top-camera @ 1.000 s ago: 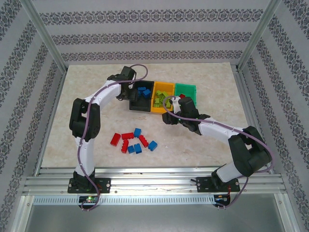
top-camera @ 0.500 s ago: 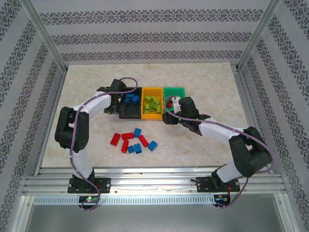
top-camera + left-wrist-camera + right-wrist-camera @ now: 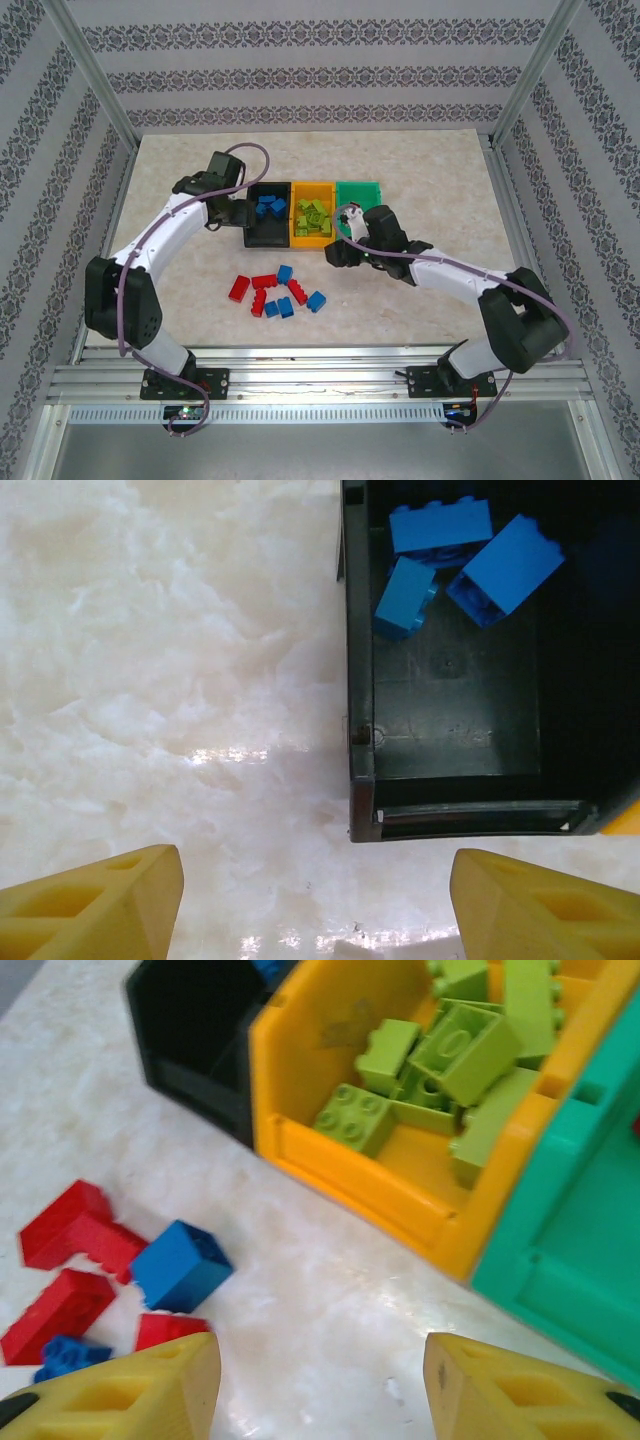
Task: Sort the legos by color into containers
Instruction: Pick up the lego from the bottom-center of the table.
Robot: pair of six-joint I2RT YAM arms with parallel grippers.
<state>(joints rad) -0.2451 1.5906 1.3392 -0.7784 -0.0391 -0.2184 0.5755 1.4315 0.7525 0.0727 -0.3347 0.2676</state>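
Patterned wallpaper lines the walls around a pale marble table (image 3: 430,180). On the left, the left gripper (image 3: 232,214) hangs just beside the black bin (image 3: 268,234); in the left wrist view its yellow fingers (image 3: 95,905) are spread wide over bare marble with nothing between them, the bin's near corner just ahead. Three blue bricks (image 3: 440,530) lie at the far end of that black bin. Nearer the arm bases, loose red and blue legos (image 3: 276,292) sit in a small cluster on the table. Touching the black bin's right side is the orange-yellow bin (image 3: 312,186), which holds a heap of lime green bricks (image 3: 455,1050), and the green bin (image 3: 358,190) stands against it further right. The right gripper (image 3: 338,256) hovers over the table just in front of the orange-yellow bin, its fingers (image 3: 120,1400) apart and empty, with a red brick (image 3: 70,1225) and a blue brick (image 3: 180,1265) close on its left.
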